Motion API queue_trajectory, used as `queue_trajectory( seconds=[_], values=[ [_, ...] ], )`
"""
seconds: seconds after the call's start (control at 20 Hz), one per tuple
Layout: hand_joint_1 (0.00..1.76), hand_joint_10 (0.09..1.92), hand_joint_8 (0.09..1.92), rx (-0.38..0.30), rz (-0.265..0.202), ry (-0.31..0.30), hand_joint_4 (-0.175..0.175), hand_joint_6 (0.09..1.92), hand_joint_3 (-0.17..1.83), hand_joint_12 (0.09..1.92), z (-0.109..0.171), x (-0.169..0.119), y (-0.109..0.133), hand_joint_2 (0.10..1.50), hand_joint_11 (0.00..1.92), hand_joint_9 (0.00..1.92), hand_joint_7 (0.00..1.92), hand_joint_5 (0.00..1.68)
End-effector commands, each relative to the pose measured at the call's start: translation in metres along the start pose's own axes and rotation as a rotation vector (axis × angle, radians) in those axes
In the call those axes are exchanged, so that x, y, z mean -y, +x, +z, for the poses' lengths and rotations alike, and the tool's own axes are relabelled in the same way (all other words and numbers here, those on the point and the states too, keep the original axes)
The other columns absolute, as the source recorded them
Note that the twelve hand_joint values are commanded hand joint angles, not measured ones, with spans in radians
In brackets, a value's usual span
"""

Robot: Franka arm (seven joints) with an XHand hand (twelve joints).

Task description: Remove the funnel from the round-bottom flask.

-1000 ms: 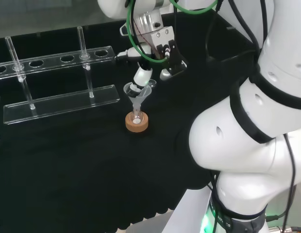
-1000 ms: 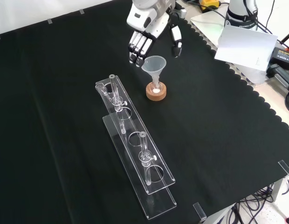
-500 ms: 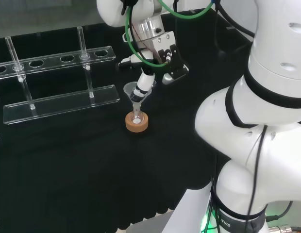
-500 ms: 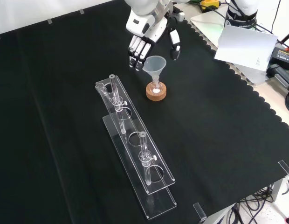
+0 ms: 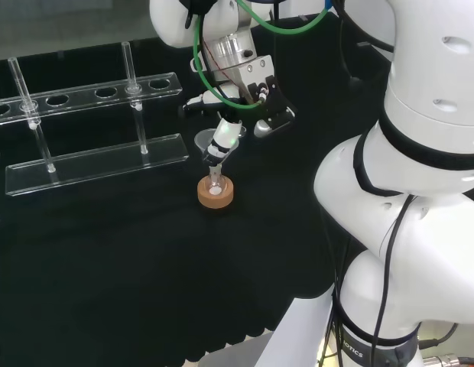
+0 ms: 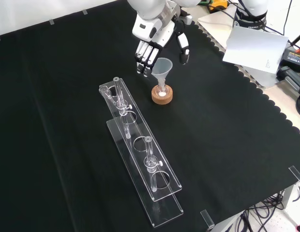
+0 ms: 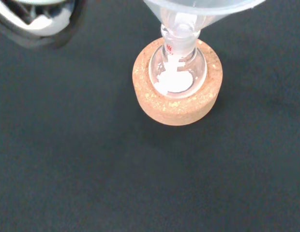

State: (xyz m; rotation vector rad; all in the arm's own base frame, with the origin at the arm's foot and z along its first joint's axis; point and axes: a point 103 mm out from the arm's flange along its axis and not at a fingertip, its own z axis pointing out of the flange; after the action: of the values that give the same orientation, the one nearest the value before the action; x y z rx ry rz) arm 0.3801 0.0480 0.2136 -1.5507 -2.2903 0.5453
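A clear funnel (image 6: pixel 162 67) stands upright in the neck of a small round-bottom flask (image 6: pixel 162 93). The flask holds white powder (image 7: pixel 175 81) and rests on a cork ring (image 6: pixel 162 97) (image 5: pixel 215 193) (image 7: pixel 175 99). The hand (image 6: pixel 154 35) hovers just above and behind the funnel, open. Its fingers (image 6: pixel 145 54) hang at the left of the funnel's rim in the front view and the thumb (image 6: pixel 183 50) at the right, with the funnel between them. In the head view a finger (image 5: pixel 225 138) crosses in front of the funnel (image 5: pixel 206 140). The wrist view has the funnel's cone (image 7: pixel 201 8) close above the flask.
A long clear test-tube rack (image 6: pixel 140 159) (image 5: pixel 92 130) with a few tubes stands in front of the flask in the front view. White paper (image 6: pixel 256 46) and cables lie beyond the cloth's scalloped edge at the upper right.
The hand has dropped lower and closer to the funnel, so its fingers and thumb now flank the rim. The funnel, the flask and the rack have stayed put.
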Motion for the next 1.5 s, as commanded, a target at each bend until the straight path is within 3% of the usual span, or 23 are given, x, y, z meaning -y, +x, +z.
queue_trajectory(
  seconds=[0.05,0.8,1.5],
  values=[
    [0.74,0.88,0.09,0.027,0.005,-0.027,0.079,0.09,0.51,1.57,-0.010,0.001,-0.007,0.52,0.20,0.00,0.06,0.13],
    [0.73,0.90,0.33,0.016,0.001,-0.009,0.077,0.09,0.50,1.56,-0.001,-0.004,-0.007,0.52,0.22,0.02,0.00,0.16],
    [0.74,0.89,0.41,0.016,0.021,0.013,0.073,0.09,0.50,1.55,0.017,-0.014,-0.014,0.52,0.24,0.05,0.00,0.19]
  ],
)
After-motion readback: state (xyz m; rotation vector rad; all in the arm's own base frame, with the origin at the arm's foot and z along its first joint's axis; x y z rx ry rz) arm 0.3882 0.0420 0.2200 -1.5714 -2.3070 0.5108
